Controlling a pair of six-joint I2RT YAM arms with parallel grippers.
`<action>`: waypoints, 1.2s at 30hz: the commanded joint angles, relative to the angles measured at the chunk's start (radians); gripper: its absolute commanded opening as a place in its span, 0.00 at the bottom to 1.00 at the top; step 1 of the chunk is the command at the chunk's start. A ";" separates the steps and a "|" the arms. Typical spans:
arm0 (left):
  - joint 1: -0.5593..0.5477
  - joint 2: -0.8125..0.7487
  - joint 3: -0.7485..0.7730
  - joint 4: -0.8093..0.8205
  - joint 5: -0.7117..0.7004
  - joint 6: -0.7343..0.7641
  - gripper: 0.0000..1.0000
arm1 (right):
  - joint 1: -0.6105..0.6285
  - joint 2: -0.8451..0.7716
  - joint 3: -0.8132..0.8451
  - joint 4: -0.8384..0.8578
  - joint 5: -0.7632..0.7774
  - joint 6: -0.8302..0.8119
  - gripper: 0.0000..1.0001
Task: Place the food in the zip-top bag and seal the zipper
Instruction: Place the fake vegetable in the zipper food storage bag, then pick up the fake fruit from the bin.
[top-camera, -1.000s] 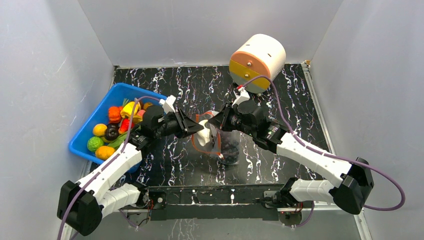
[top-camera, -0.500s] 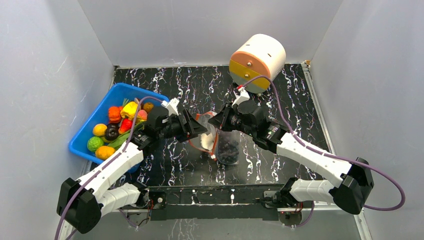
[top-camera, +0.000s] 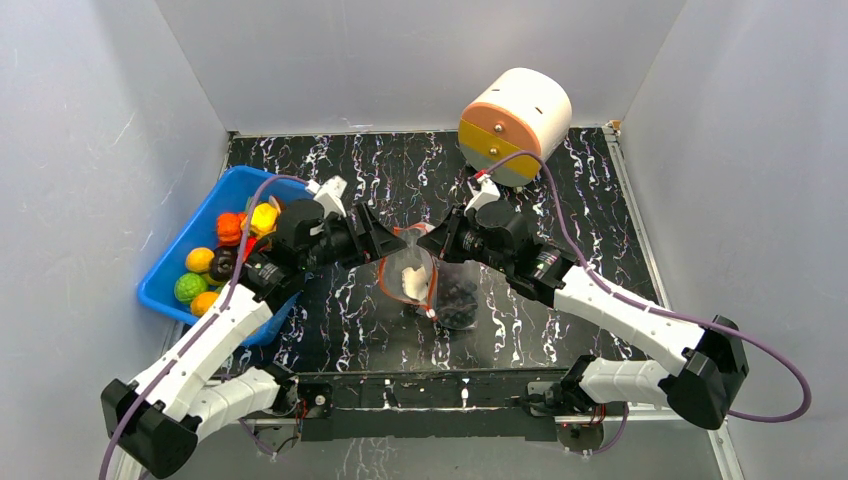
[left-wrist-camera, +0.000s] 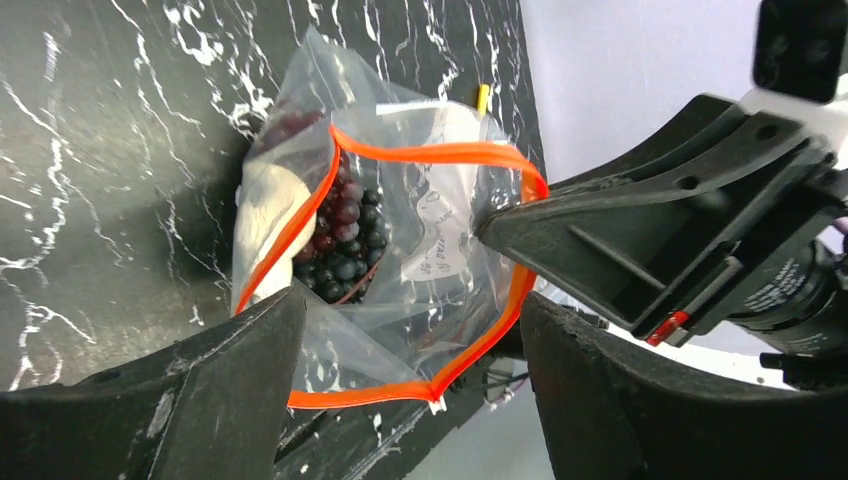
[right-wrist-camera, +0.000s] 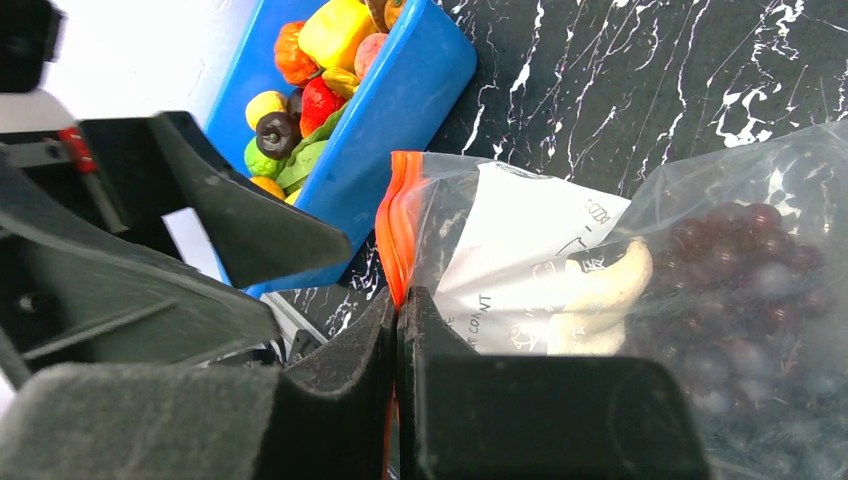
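Loosely gaping zip-top bag (left-wrist-camera: 440, 235), grapes (left-wrist-camera: 345, 240) inside — right end effector (right-wrist-camera: 397, 300) pinching orange zipper (left-wrist-camera: 430, 152), left end effector (left-wrist-camera: 412, 305) wide

The desk (top-camera: 600, 190) is black with white marble veins; the bin (right-wrist-camera: 400, 110) is blue, its food (right-wrist-camera: 320, 100) orange, yellow, red, pink, green and one dark maroon piece. The bag (left-wrist-camera: 440, 260) is clear with a white label (right-wrist-camera: 520, 250) printed in grey, its zipper (left-wrist-camera: 420, 153) orange-red; inside, the grapes (left-wrist-camera: 345, 240) are dark purple and one piece (right-wrist-camera: 600, 290) cream-white. The drum (top-camera: 520, 105) is cream with an orange and yellow face; the left tool (left-wrist-camera: 412, 305) and right tool (right-wrist-camera: 397, 300) are black.
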 joint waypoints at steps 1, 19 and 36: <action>-0.003 -0.048 0.105 -0.167 -0.147 0.106 0.77 | 0.002 -0.048 0.012 0.053 0.017 -0.006 0.00; 0.022 0.072 0.393 -0.505 -0.889 0.278 0.60 | 0.002 -0.100 -0.008 0.033 0.051 -0.032 0.00; 0.418 0.200 0.360 -0.407 -0.684 0.370 0.53 | 0.002 -0.145 -0.020 0.052 0.037 -0.048 0.00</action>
